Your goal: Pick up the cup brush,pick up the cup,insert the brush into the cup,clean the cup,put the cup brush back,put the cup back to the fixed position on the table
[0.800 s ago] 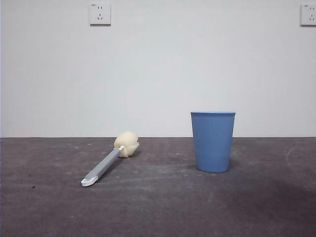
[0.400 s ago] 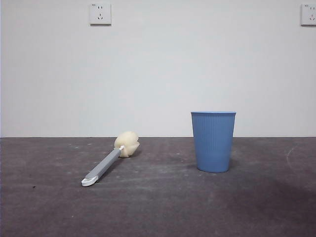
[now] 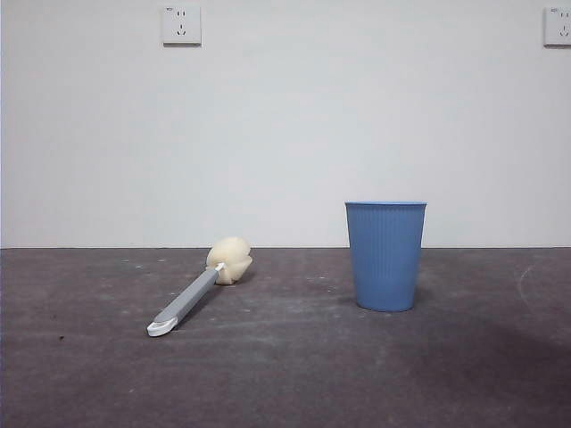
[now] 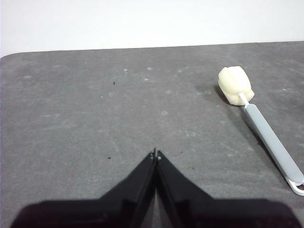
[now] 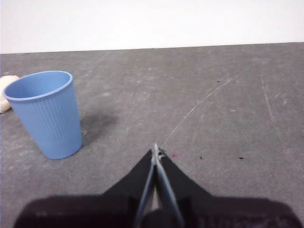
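Note:
The cup brush point(image 3: 192, 296) lies flat on the table point(image 3: 285, 374) at the left, its cream sponge head toward the wall and its white loop end nearest me. It also shows in the left wrist view point(image 4: 263, 128). The blue ribbed cup point(image 3: 385, 256) stands upright to its right, and also shows in the right wrist view point(image 5: 45, 114). My left gripper point(image 4: 156, 154) is shut and empty, well apart from the brush. My right gripper point(image 5: 155, 149) is shut and empty, apart from the cup. Neither arm shows in the front view.
A white wall with two sockets point(image 3: 181, 25) stands behind the table. The sponge head point(image 5: 7, 92) peeks out behind the cup in the right wrist view. Pale scratch marks point(image 5: 199, 107) cross the table surface.

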